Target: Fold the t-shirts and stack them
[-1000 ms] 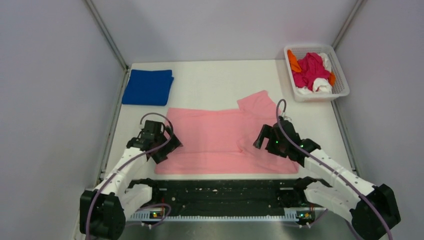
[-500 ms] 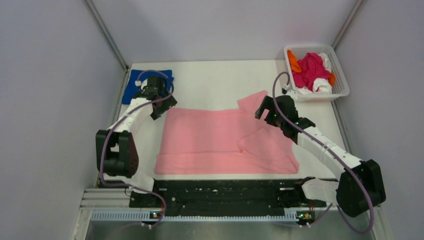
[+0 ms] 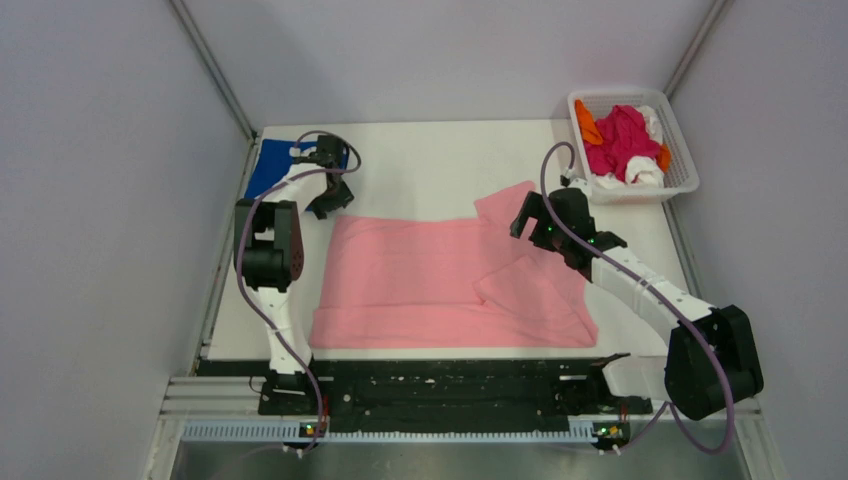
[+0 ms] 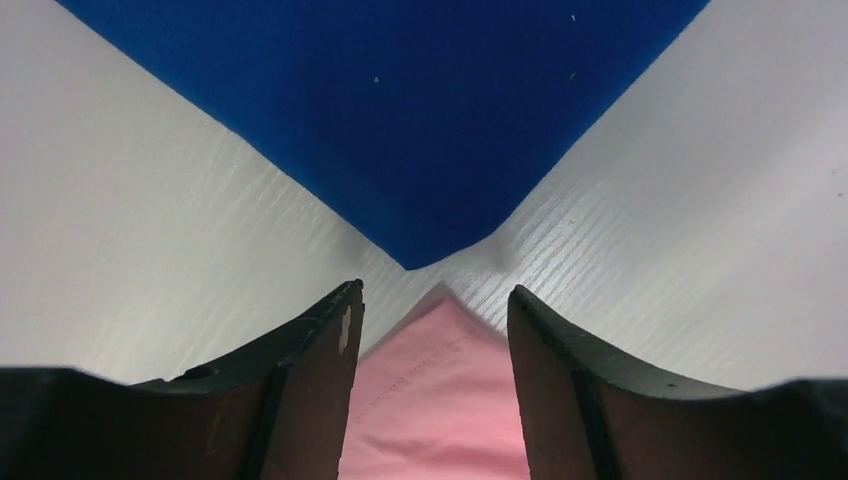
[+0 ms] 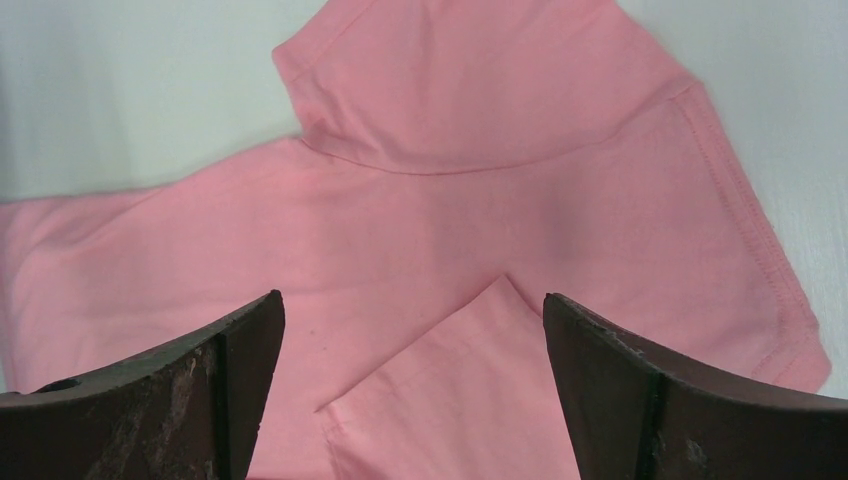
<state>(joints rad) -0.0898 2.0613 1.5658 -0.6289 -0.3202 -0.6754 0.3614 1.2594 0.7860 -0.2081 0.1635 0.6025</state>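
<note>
Within the last second both arms have been carried from the near hem of the pink shirt [image 3: 430,280] to its far edge. The left gripper [image 4: 432,298] has been brought to the far left corner and its jaws have been narrowed. They are seen apart, with the pink corner lying between the fingers [image 4: 310,380], and no pinch is made yet. The right gripper [image 5: 410,300] is spread fully and nothing is held in it. It is poised over the far right of the shirt, where a flap of pink cloth lies folded over the body between its fingers. The shirt is spread flat in the middle of the table [image 3: 430,160], its far left corner just short of the folded blue shirt [image 4: 400,110]. A grasp of the far edge is judged to be under way, so that it can be drawn toward the near hem. More shirts are left in the basket [image 3: 684,150].
</note>
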